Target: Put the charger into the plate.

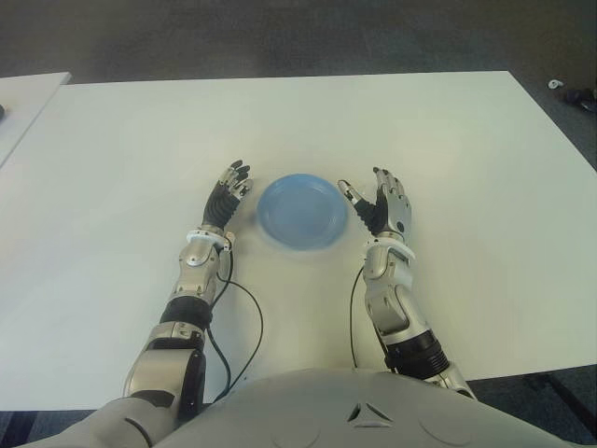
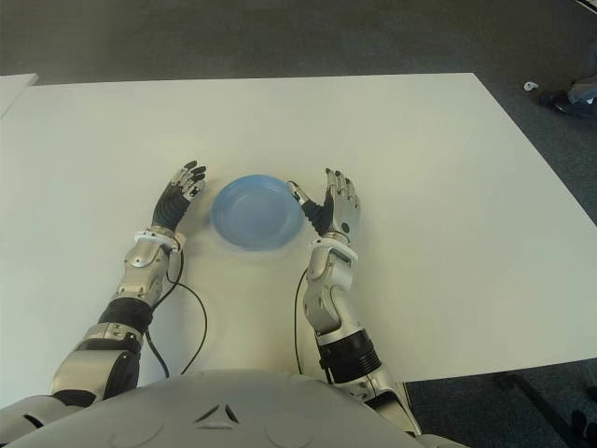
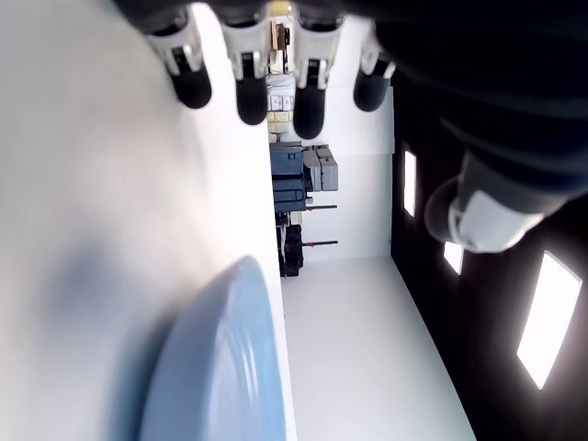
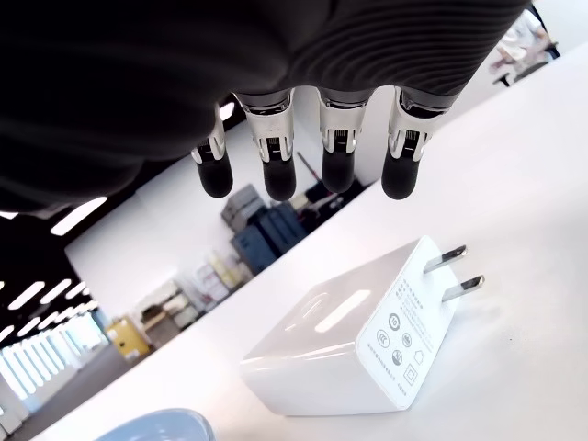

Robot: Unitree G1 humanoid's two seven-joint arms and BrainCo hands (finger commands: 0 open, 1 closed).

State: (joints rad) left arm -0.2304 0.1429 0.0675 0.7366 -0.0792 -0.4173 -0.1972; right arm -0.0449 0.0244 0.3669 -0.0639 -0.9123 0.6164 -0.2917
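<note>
The charger [image 4: 354,335], a white block with two metal prongs, is seen lying on the white table [image 1: 448,140] in the right wrist view, just under the right hand's fingers [image 4: 336,161] and untouched by them; printed markings are carried on its pronged end. In the eye views it is hidden behind the right hand [image 1: 384,205], so its place is read only from the wrist camera (a sliver of blue plate rim is caught near it there). The right hand is held upright just beside the plate's right edge, its fingers extended and relaxed, nothing grasped. The blue plate [image 1: 302,212] is set on the table between the two hands and nothing is seen in it. The left hand [image 1: 227,197] is placed just beside the plate's left edge, its fingers [image 3: 246,87] straightened and spread with nothing held. Dark cables [image 1: 244,317] are trailed from both forearms across the table toward the robot's body.
</note>
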